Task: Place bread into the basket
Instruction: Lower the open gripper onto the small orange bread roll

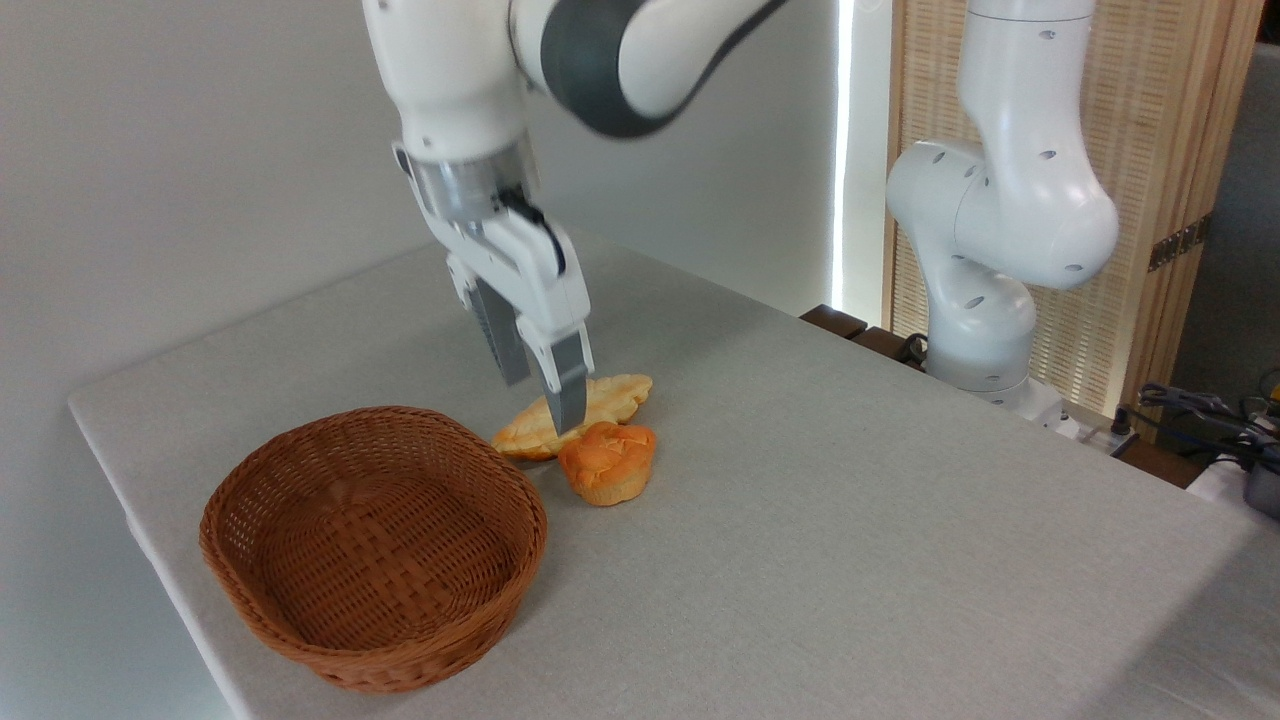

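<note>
Grey cloth with a fine weave covers the single table (850, 500), which stands against a plain pale wall. One oval basket (372, 545) of reddish-brown woven wicker, shallow and low-sided, sits near the table's front left corner and holds nothing. One bread (607, 461), a round deep-orange bun with a lumpy knotted top, lies on the cloth just right of the basket, apparently touching one flatter, pale-golden, leaf-shaped pastry (615, 395) behind it. One gripper (541, 399) hangs above the pastry, its two flat metal fingers fully open and holding nothing.
</note>
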Controlling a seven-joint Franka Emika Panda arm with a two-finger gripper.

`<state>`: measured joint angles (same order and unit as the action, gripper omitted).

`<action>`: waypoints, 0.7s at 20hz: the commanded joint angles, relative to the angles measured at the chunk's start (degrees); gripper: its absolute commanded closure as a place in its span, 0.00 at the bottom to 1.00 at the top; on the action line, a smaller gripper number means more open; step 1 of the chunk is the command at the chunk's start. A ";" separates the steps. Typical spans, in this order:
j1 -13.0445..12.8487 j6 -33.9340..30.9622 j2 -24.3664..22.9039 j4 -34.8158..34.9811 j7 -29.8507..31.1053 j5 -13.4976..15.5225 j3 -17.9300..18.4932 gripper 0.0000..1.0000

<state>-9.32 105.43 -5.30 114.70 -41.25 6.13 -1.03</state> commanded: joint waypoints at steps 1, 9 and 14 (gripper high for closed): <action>-1.05 4.52 -2.52 7.45 -2.95 0.56 0.59 0.00; -0.70 4.78 -1.91 10.63 -7.96 -0.06 1.11 0.00; -0.69 4.96 -0.68 11.16 -8.85 -2.86 1.12 0.00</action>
<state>-9.92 109.36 -5.96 124.36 -48.81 5.46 -0.20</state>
